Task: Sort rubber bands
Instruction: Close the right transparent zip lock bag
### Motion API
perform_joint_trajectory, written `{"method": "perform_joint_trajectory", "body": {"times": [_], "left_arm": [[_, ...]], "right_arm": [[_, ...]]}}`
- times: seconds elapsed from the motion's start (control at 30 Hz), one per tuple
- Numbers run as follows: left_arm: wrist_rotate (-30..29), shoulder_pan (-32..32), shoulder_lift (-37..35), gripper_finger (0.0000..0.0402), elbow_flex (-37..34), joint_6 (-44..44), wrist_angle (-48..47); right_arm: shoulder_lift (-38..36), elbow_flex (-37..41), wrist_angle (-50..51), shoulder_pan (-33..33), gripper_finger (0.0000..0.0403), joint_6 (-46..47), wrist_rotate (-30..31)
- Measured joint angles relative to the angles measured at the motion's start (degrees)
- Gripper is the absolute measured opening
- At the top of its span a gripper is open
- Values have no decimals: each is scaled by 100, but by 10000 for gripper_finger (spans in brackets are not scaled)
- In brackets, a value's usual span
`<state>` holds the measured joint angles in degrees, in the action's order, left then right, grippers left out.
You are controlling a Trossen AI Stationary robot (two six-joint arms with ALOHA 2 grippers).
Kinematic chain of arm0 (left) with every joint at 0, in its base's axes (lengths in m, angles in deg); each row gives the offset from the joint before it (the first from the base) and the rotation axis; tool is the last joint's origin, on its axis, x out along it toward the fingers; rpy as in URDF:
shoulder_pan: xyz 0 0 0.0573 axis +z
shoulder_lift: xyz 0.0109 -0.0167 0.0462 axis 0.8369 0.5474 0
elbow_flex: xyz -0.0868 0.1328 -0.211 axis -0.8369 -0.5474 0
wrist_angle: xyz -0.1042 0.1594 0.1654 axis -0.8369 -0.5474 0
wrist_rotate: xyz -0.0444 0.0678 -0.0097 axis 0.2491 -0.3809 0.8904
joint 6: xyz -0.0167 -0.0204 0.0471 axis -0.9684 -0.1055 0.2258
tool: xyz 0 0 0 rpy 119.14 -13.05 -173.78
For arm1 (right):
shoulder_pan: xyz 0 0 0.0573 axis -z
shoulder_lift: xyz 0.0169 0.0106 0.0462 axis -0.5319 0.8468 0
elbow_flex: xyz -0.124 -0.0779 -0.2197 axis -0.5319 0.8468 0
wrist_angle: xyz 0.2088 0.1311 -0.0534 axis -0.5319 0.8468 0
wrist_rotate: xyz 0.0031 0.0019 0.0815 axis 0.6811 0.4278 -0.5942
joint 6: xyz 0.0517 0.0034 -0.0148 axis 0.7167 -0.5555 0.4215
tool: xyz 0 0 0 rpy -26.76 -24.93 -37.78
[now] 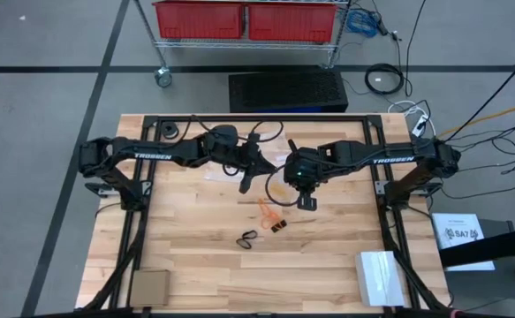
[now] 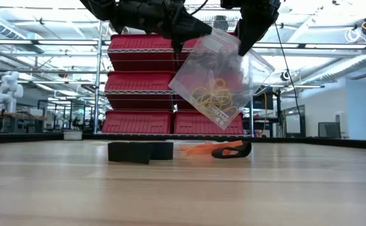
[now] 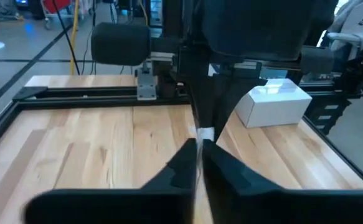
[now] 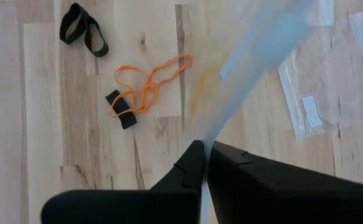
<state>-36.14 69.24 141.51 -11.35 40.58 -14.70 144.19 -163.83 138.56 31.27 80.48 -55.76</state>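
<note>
Both arms meet over the tabletop centre, holding one clear plastic bag up in the air between them. Left gripper comes in from 9 o'clock, right gripper from 3 o'clock.

Low view: the bag hangs tilted, its upper edge pinched at two spots, w/ a bunch of pale tan rubber bands sitting in its lower part, well clear of the wood.

Left gripper: fingers nearly together, nipped on a thin edge of the bag. Right gripper: fingers shut tight on the bag's film, which streams away from it as a pale blue-clear strip.

On the tabletop below, approx. centre and a bit toward 6 to 7 o'clock from the grippers:
- orange rubber bands, a loose tangle lying flat, also seen at.
- small black band touching the orange tangle's end; in the high view at.
- black looped bands, a folded pair, apart from the orange ones, toward 7 o'clock of them in the high view.

A second clear bag lies flat on the wood near the right gripper, w/ a white label on it.

Other stuff: white box at the 5 o'clock corner, brown cardboard square at the 7 o'clock corner, red bins on a rack beyond the 12 o'clock edge.
</note>
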Motion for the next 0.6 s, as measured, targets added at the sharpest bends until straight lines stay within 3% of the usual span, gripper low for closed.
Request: {"method": "perform_joint_trajectory", "body": {"times": [0.3,0.6], "left_arm": [[135,-101,-2,4,0,432,-22],[-21,-102,-2,2,-9,625,-331]], "right_arm": [[0,4,-28,-4,7,170,-7],[0,-249,-59,0,71,686,61]]}}
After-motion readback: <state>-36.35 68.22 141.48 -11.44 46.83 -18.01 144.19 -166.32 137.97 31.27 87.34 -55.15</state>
